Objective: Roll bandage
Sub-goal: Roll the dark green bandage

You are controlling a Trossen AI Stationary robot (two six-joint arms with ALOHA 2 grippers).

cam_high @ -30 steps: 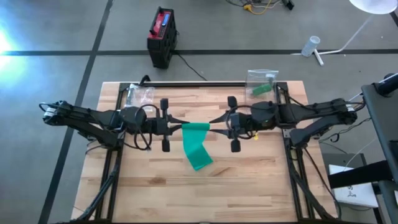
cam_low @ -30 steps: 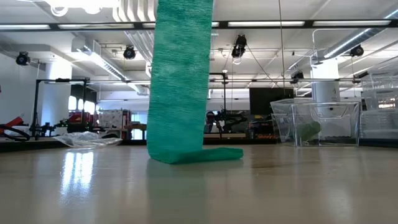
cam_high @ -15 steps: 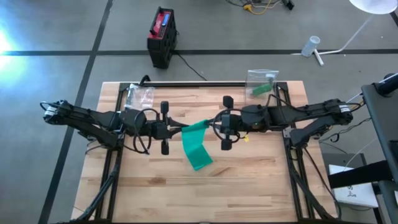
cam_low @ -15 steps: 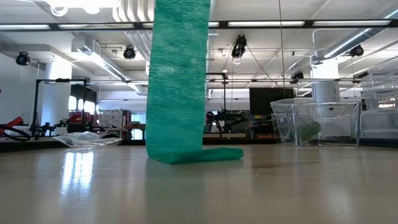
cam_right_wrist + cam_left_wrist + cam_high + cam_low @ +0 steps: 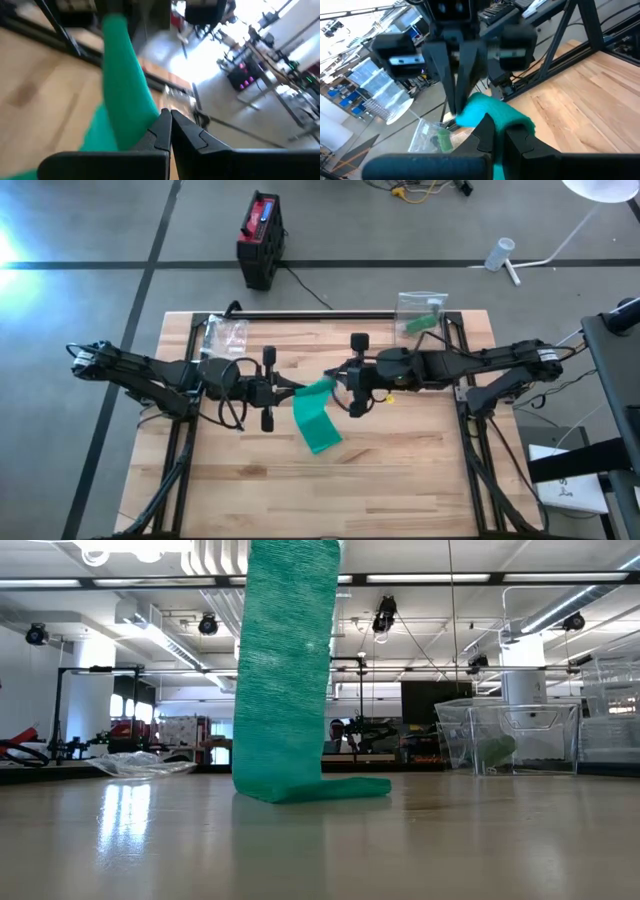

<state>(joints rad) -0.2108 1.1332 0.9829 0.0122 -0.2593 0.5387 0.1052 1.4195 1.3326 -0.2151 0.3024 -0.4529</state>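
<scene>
A green bandage strip [image 5: 317, 418] hangs between my two grippers at the table's middle. In the low view the strip [image 5: 285, 670] hangs upright, and its lower end [image 5: 345, 787] lies flat on the wooden table [image 5: 400, 470]. My left gripper [image 5: 292, 390] is shut on the strip's upper left part. My right gripper [image 5: 333, 378] is shut on its upper right part, close to the left one. The strip's top is bunched between them. The left wrist view shows the right gripper [image 5: 461, 102] just ahead. My left gripper pinches the strip's upper end at its left edge [image 5: 492, 116] between its two fingers, coming level from the table's left. The strip hangs below the fingers. My right gripper pinches the strip's upper end at its right side [image 5: 145, 117] between its two fingers, coming level from the table's right. The cloth is bunched there. The strip hangs down with its lower end on the table.
A clear plastic bag [image 5: 226, 332] lies at the table's far left. Another clear bag holding a green roll [image 5: 420, 316] lies at the far right. Bare wood lies on the near side of the strip.
My right gripper has gone toward the table's left, toward my left gripper, and has turned a little. The strip's upper end, spread wide between the grippers before, is now narrow and bunched. The lower end has stayed on the table.
</scene>
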